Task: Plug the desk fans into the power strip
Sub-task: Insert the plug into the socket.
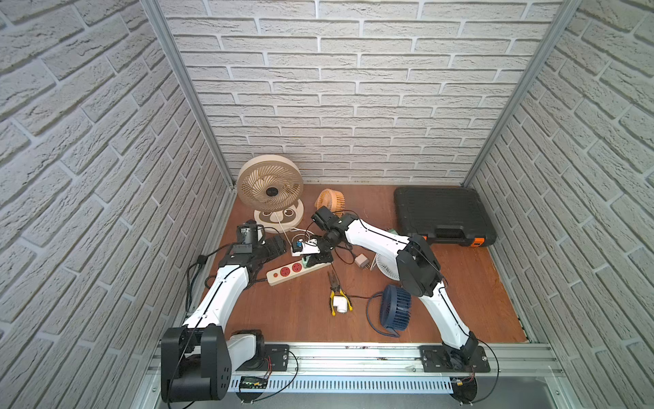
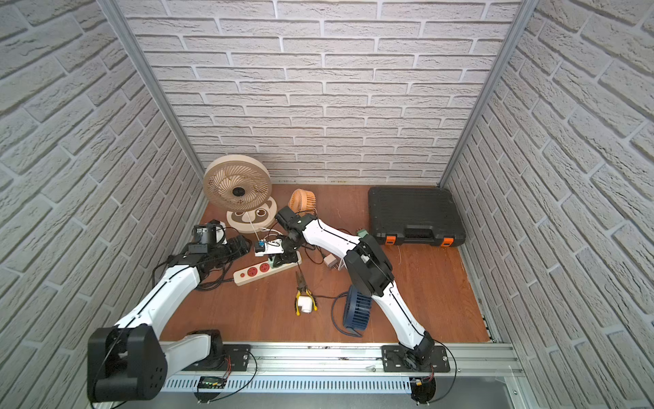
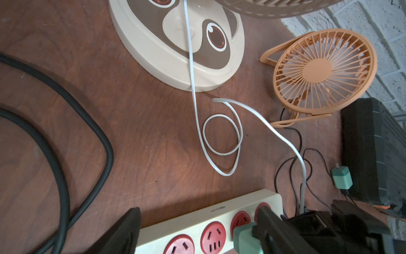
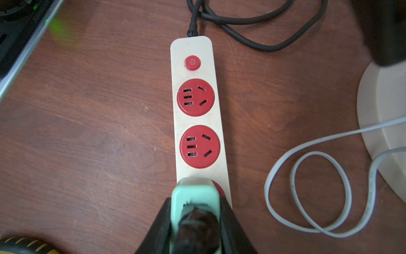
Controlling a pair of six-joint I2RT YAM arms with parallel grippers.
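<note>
The beige desk fan (image 1: pixel 270 187) (image 2: pixel 237 187) stands at the back left on a round animal-face base (image 3: pixel 175 55). Its white cable (image 3: pixel 219 136) loops over the board and runs to a mint-green plug (image 4: pixel 194 195) (image 3: pixel 242 237). My right gripper (image 4: pixel 195 209) (image 1: pixel 318 260) is shut on that plug, which sits on the third red socket of the cream power strip (image 4: pixel 198 119) (image 1: pixel 286 272) (image 2: pixel 253 272). Whether its pins are in the socket is hidden. Two sockets and the red switch (image 4: pixel 192 62) are uncovered. My left gripper (image 1: pixel 274 248) hangs open beside the strip, both of its fingers (image 3: pixel 127 231) showing.
The strip's thick black cord (image 3: pixel 66 132) coils to the left. An orange mini fan (image 1: pixel 331 200), a black tool case (image 1: pixel 442 216), yellow-handled pliers (image 1: pixel 334 287), a blue fan (image 1: pixel 396 308), a white fan (image 1: pixel 387 265) and a second green adapter (image 3: pixel 341 178) lie around.
</note>
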